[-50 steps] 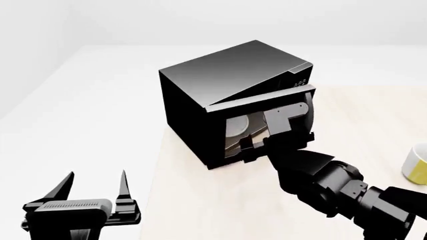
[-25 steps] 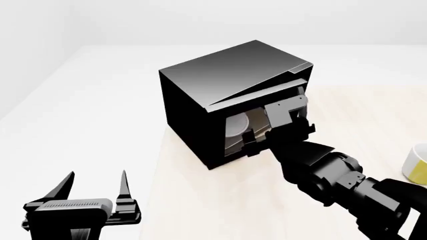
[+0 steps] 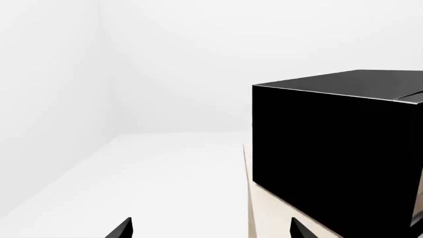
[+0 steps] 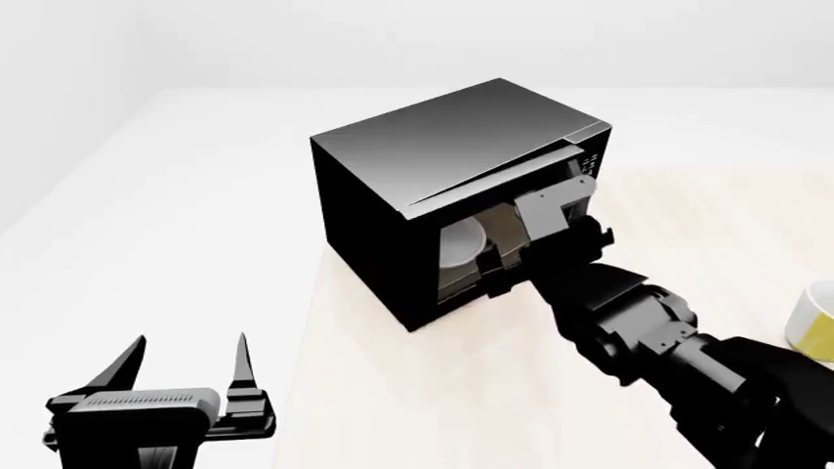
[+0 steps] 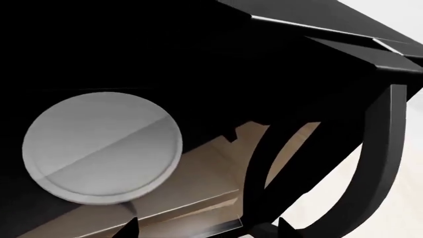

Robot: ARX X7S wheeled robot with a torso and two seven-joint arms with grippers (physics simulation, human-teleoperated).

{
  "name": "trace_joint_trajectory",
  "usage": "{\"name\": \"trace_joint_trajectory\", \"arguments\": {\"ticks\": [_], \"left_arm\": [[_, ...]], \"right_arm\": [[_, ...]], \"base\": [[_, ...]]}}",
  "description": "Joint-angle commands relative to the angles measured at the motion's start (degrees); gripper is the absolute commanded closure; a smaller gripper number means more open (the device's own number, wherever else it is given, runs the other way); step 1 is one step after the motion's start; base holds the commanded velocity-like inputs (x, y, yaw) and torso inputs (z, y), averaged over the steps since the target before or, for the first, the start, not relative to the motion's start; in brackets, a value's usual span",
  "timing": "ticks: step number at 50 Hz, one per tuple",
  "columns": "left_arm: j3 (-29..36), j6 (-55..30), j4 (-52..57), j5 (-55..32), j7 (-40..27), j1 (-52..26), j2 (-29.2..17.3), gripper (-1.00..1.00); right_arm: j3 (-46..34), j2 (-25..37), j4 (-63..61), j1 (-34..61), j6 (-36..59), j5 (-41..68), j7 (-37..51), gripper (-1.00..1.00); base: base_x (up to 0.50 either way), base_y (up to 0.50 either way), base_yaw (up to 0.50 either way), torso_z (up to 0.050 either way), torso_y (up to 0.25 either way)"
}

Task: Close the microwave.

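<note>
The microwave is a large glossy black box on the light table. Its windowed door stands slightly ajar, at a narrow angle to the body. The white round plate shows inside. My right gripper is open, empty, and up against the door's outer face. In the right wrist view the plate shows through the window and the curved black handle runs beside my open right gripper. My left gripper is open and empty, low and well left of the microwave.
A white and yellow mug stands at the table's right edge. The light wooden table ends left of the microwave, and a white floor lies beyond it. My left gripper hangs over that floor.
My right arm has moved forward against the door, and the door has swung closer to the microwave body. The left arm has not moved.
</note>
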Motion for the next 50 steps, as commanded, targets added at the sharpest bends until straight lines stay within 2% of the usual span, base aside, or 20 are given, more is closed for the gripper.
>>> {"name": "trace_joint_trajectory", "arguments": {"ticks": [1, 12, 28, 34, 40, 46, 50], "left_arm": [[0.1, -0.14, -0.09, -0.17, -0.11, -0.22, -0.1, -1.0], [0.17, -0.09, -0.09, -0.21, -0.26, -0.25, -0.18, -1.0], [0.22, -0.09, 0.29, -0.43, -0.48, -0.01, -0.38, -1.0], [0.36, 0.05, 0.12, -0.39, -0.44, -0.1, -0.4, -1.0], [0.46, 0.22, -0.08, -0.45, -0.38, -0.15, -0.4, -1.0], [0.31, 0.08, 0.07, -0.78, -0.46, -0.19, -0.5, -1.0], [0.25, 0.2, 0.09, -0.86, -0.47, -0.08, -0.56, -1.0]], "right_arm": [[-0.88, -1.8, 3.42, 0.53, -0.88, -1.76, -4.06, -1.0], [-1.27, -1.64, 2.65, 0.92, -0.87, -2.37, -5.47, -1.0], [-1.11, -4.41, 8.88, 1.82, -2.53, -3.22, -11.52, -1.0], [-0.75, -7.4, 15.27, 2.13, -3.71, -3.47, -15.26, -1.0], [-0.84, -7.13, 14.19, 2.57, -3.84, -3.78, -15.47, -1.0], [-0.39, -12.48, 25.87, 2.2, -6.78, -4.55, -21.51, -1.0], [0.73, -12.65, 26.31, 1.82, -6.54, -5.1, -22.0, -1.0]], "base": [[0.0, 0.0, 0.0, 0.0, 0.0], [0.0, 0.0, 0.0, 0.0, 0.0], [0.0, 0.0, 0.0, 0.0, 0.0], [0.0, 0.0, 0.0, 0.0, 0.0], [0.0, 0.0, 0.0, 0.0, 0.0], [0.01, 0.0, 0.01, -0.003, 0.0], [0.03, 0.0, 0.01, -0.003, 0.0]]}}
